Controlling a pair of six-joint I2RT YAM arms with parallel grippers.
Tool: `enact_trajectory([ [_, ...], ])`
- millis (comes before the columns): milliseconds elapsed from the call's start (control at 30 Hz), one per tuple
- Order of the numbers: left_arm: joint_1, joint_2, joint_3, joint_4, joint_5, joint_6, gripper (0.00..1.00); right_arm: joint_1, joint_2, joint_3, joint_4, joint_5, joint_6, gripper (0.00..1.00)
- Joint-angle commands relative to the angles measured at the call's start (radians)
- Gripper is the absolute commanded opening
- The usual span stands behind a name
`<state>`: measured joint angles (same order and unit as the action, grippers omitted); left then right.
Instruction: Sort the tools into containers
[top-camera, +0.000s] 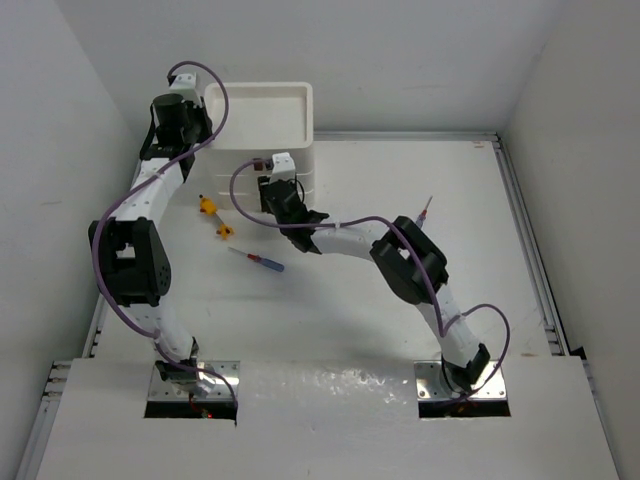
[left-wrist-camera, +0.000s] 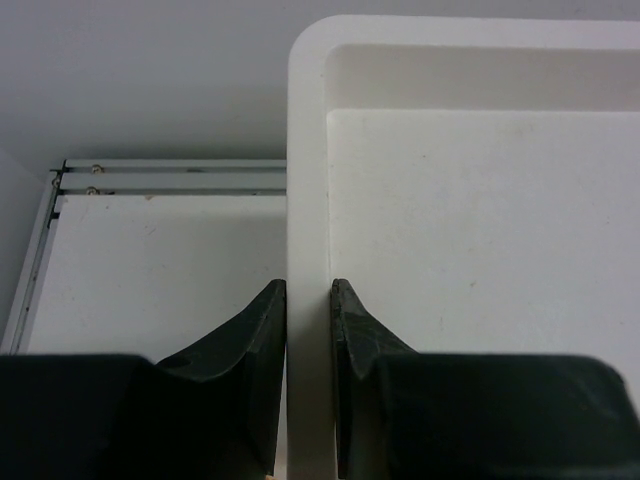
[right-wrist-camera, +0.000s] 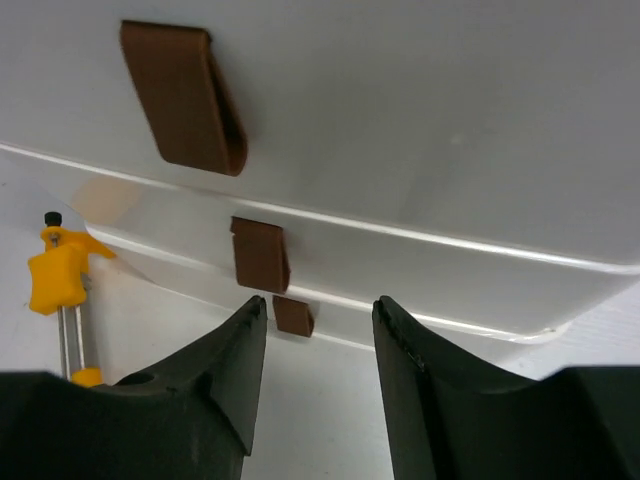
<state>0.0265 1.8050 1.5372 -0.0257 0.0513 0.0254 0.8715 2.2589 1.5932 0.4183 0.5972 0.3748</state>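
here, left tool (left-wrist-camera: 308, 287) clamping smooth white box (left-wrist-camera: 306, 120) rim, right tool (right-wrist-camera: 320, 301) parted near brown handles (right-wrist-camera: 262, 255)

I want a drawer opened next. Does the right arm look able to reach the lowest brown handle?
Probably yes: the right arm's fingers are open, facing the white drawer unit, with the lowest brown handle showing between their tips and nothing blocking.
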Motion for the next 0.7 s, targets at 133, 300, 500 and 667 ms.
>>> enact_trajectory([
  [133, -0.002, 0.056, -0.012, -0.089, 0.056, -0.016, 0.00, 0.017, 0.097, 0.189, 0.039, -0.020, -0.008, 0.49],
  [300, -0.002, 0.053, -0.012, -0.089, 0.071, -0.016, 0.00, 0.017, 0.159, 0.283, 0.019, 0.045, -0.040, 0.51],
  [500, -0.002, 0.036, -0.026, -0.083, 0.094, -0.013, 0.00, 0.011, 0.220, 0.333, 0.105, 0.156, -0.100, 0.36],
  [667, -0.002, 0.031, -0.032, -0.079, 0.108, -0.010, 0.00, 0.008, 0.235, 0.354, 0.120, 0.187, -0.106, 0.26],
])
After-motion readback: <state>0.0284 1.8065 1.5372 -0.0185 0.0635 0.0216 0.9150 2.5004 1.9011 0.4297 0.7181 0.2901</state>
